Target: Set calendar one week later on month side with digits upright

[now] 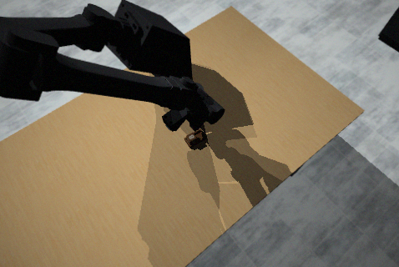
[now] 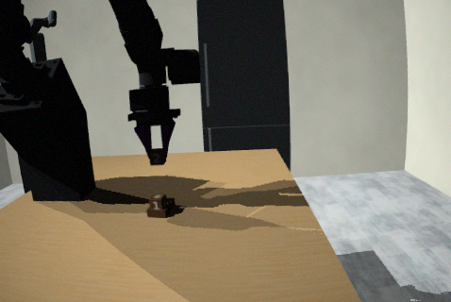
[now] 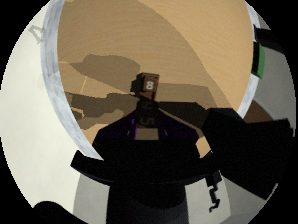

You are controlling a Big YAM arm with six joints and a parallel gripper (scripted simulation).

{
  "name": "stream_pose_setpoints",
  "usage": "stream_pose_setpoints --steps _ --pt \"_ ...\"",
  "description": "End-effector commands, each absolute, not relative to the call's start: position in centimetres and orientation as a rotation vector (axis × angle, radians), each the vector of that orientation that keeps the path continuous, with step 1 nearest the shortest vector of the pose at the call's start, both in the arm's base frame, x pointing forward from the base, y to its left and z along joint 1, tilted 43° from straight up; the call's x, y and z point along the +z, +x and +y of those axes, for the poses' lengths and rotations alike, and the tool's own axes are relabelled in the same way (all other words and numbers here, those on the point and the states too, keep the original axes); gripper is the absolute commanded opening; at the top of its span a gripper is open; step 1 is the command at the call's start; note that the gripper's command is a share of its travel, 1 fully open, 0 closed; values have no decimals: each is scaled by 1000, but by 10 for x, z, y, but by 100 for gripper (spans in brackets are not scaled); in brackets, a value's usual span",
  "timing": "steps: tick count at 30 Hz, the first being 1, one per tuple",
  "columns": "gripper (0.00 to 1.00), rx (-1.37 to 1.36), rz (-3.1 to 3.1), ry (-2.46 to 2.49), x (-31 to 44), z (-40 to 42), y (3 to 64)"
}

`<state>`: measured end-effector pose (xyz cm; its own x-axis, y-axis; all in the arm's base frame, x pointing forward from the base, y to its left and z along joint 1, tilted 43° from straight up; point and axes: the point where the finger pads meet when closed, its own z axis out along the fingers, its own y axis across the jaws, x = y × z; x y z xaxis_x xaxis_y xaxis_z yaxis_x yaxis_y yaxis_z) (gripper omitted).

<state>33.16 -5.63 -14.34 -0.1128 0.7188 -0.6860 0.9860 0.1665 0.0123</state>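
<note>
The gripper (image 2: 157,152) is clamped on one date cube (image 2: 157,157) high above the bench (image 2: 248,245) (its "5" faces the wrist view), so a slip could drop it onto the tray (image 2: 159,211), toppling the "1" cube (image 2: 157,204).

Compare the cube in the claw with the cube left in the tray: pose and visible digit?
The held cube hangs in the air, pinched by the claw; the other cube rests low in the tray on the table. The resting cube shows a 1; the held one shows a 5 in the wrist view. Both are small and brown.
</note>
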Motion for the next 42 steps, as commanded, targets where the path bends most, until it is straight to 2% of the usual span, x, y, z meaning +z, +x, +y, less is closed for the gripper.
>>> stream_pose_setpoints --steps 1,29,42 --pt "25 -680 2066 1431 -129 -66 335" --pt "25 -944 2581 635 -93 -111 336" --pt "25 -1076 2766 68 -71 -139 331"
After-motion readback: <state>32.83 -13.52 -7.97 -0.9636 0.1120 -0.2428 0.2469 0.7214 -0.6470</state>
